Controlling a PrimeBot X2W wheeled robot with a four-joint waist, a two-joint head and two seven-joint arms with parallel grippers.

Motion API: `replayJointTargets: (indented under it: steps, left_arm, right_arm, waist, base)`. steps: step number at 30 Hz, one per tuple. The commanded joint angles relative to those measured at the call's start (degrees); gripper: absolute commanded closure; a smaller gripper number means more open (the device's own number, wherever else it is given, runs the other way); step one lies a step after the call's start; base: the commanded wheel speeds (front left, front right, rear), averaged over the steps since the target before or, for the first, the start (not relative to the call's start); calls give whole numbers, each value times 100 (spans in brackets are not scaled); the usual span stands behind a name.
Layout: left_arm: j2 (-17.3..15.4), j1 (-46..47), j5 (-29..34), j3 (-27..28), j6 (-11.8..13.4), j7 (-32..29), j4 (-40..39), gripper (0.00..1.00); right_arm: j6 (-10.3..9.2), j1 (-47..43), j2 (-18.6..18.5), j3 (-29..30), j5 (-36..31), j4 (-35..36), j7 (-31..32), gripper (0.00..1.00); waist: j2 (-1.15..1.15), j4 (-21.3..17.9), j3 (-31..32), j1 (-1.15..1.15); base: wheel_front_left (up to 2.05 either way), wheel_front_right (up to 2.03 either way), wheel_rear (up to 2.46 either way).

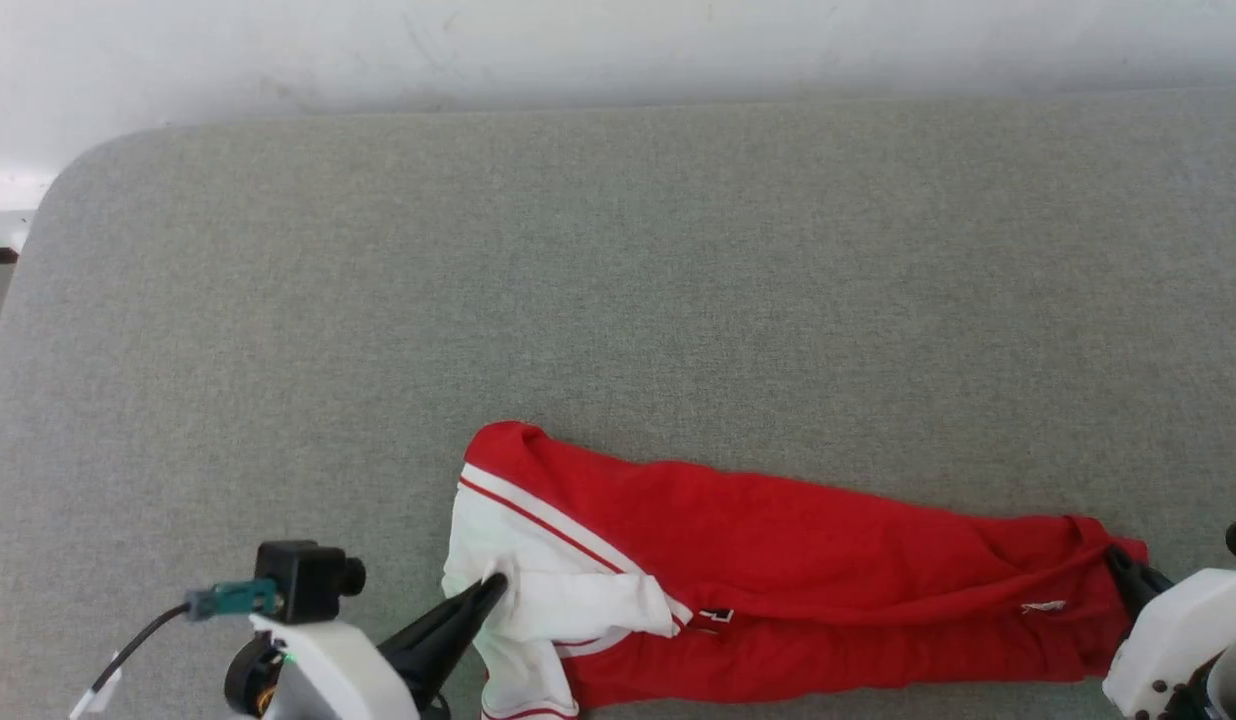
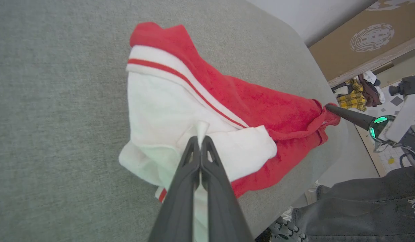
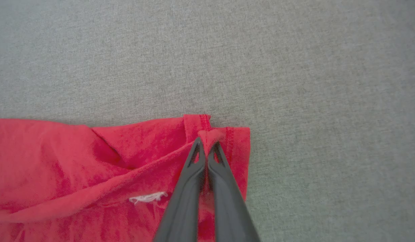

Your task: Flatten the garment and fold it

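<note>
The garment (image 1: 778, 560), a red shirt with a white sleeve, lies stretched in a long bunched strip near the table's front edge. My left gripper (image 1: 493, 585) is shut on a pinch of the white sleeve (image 2: 180, 127) at the strip's left end; the left wrist view shows its tips (image 2: 200, 139) clamped on white cloth. My right gripper (image 1: 1118, 560) is shut on the red hem at the right end, where the right wrist view shows its tips (image 3: 206, 145) holding a fold of the red cloth (image 3: 93, 168). A bit of black lettering (image 1: 713, 617) peeks from under the sleeve.
The grey fabric table (image 1: 618, 280) stretches wide behind the garment up to a white wall (image 1: 618, 50). In the left wrist view, a person's dark-trousered leg (image 2: 355, 215) stands by the table corner, with a pile of clothes (image 2: 357, 92) on the floor beyond.
</note>
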State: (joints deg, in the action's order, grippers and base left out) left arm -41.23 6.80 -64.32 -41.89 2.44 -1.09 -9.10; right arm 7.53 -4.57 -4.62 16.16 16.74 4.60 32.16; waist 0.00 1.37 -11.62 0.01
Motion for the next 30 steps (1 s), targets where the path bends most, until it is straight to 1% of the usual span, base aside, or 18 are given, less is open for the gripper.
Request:
replayJointTargets:
  steps: [1, 2, 3, 4, 5, 6, 7, 8, 11, 14, 16, 18, 20, 22, 23, 25, 27, 30]
  left_arm:
    - [92, 148, 32, -43, -78, -24, 174, 98]
    - [162, 206, 35, -49, -93, -17, 302, 86]
    - [221, 255, 36, -69, -115, -28, 421, 77]
    - [273, 296, 25, -87, -137, -47, 526, 67]
    - [320, 335, 25, -90, -155, -39, 617, 57]
    - [362, 367, 26, -85, -161, -18, 697, 36]
    - [397, 392, 28, -87, -175, -4, 760, 9]
    - [432, 405, 21, -81, -187, 22, 810, 0]
    - [483, 401, 36, -20, -175, 175, 873, 0]
    - [486, 327, 96, 166, -37, 521, 780, 0]
    - [463, 233, 190, 364, 143, 882, 659, 0]
    - [463, 93, 291, 629, 406, 1277, 519, 0]
    - [493, -67, 468, 964, 704, 1503, 348, 0]
    - [581, -245, 809, 1376, 1048, 1589, 149, 0]
    - [692, -319, 1068, 1662, 1207, 1600, -9, 0]
    - [1015, -541, 1648, 2239, 1411, 1605, -366, 0]
    - [1262, -785, 2290, 2614, 1496, 1606, -647, 0]
    - [1566, -1113, 3077, 2985, 1494, 1607, -887, 0]
  right_arm:
    - [-4, 105, 7, -4, -50, -56, -25, 100]
    - [-4, 128, 12, 4, -70, -93, -24, 100]
    - [-4, 149, 19, 17, -94, -129, -25, 100]
    - [-4, 168, 27, 41, -120, -162, -29, 93]
    - [-4, 186, 36, 61, -150, -189, -43, 31]
    - [-4, 200, 45, 71, -179, -212, -62, 0]
    - [-4, 214, 55, 95, -200, -235, -85, 0]
    - [-4, 230, 67, 119, -214, -254, -106, 0]
    - [-4, 229, 102, 135, -168, -229, -178, 0]
    - [-4, 147, 132, 206, -64, -50, -247, 0]
    - [-4, 49, 148, 287, 22, 127, -274, 0]
    - [-4, -82, 160, 358, 100, 318, -284, 0]
    - [-4, -198, 168, 441, 163, 494, -318, 0]
    - [-4, -294, 171, 512, 263, 568, -363, 0]
    - [-4, -339, 171, 542, 324, 565, -387, 0]
    - [-4, -422, 172, 561, 351, 499, -437, 0]
    - [-4, -465, 173, 545, 394, 364, -466, 0]
    - [-4, -478, 173, 521, 426, 115, -519, 0]
  waist:
    - [0, 3, -28, -1]
    - [0, 4, -40, -1]
    - [0, 3, -51, -1]
    - [0, 2, -62, -1]
    - [0, -1, -72, -1]
    - [0, -3, -82, -1]
    - [0, -6, -88, -1]
    - [0, -9, -95, -1]
    - [0, -14, -96, -1]
    - [0, -7, -63, -1]
    - [0, -5, -17, -1]
    - [0, -6, 45, -1]
    - [0, -11, 97, -1]
    - [0, -17, 142, -1]
    - [0, -16, 159, -1]
    - [0, -5, 191, -1]
    - [0, 10, 220, -1]
    - [0, 43, 251, -1]
  base:
    - [0, 0, 0]
    - [0, 0, 0]
    - [0, 0, 0]
    - [0, 0, 0]
    - [0, 0, 0]
    - [0, 0, 0]
    - [0, 0, 0]
    - [0, 0, 0]
    - [0, 0, 0]
    - [0, 0, 0]
    - [0, 0, 0]
    - [0, 0, 0]
    - [0, 0, 0]
    - [0, 0, 0]
    - [0, 0, 0]
    - [0, 0, 0]
    - [0, 0, 0]
    - [0, 0, 0]
